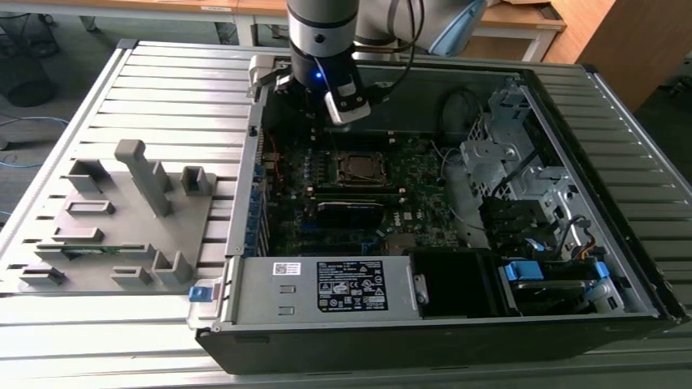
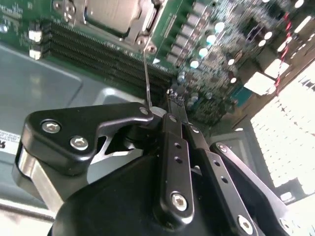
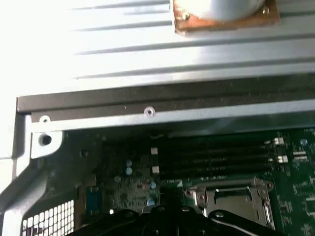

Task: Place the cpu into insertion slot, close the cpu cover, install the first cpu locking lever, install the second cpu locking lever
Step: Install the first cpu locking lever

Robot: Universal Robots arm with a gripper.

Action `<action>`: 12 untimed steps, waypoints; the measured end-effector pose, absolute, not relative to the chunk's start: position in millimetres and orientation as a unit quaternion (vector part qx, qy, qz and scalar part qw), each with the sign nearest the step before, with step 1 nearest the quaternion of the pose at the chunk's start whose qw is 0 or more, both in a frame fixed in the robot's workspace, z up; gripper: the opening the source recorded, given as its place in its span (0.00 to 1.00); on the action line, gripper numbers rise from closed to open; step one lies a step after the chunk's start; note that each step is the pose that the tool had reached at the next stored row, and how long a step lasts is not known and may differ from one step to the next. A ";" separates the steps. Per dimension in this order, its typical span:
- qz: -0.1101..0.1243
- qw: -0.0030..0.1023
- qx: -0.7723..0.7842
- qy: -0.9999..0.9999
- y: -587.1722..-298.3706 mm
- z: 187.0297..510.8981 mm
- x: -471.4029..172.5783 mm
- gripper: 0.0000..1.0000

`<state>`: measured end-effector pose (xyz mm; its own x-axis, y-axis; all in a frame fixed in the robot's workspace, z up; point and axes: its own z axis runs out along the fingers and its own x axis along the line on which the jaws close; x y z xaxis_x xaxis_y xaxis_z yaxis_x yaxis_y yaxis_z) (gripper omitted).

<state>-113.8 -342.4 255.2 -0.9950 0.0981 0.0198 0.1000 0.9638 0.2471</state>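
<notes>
Hovering over the motherboard (image 1: 324, 212) inside the open case, your end effector (image 1: 343, 118) has its fingers drawn together. A thin locking lever (image 2: 146, 78) rises from the insertion slot (image 1: 358, 168) to just beside the fingertips; it is not pinched. The cpu (image 2: 109, 14) sits in the slot, framed by the cpu cover (image 2: 145, 20).

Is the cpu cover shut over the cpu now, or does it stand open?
Shut, it appears: in the second wrist view the cpu cover lies flat around the cpu, not raised.
</notes>
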 end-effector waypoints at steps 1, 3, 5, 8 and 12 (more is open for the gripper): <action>-0.127 0.004 -0.050 -0.991 -342.5 255.0 -113.9 0.11; -0.128 0.004 -0.050 -0.991 -342.5 254.6 -113.9 0.11; -0.128 0.004 -0.050 -0.991 -342.5 253.7 -113.9 0.11; -0.128 0.004 -0.050 -0.991 -342.5 252.4 -112.8 0.11; -0.128 0.004 -0.050 -0.991 -342.5 251.9 -107.0 0.11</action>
<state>-107.0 -342.5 251.9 -0.9950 0.0980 0.0206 0.1000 0.9623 0.2529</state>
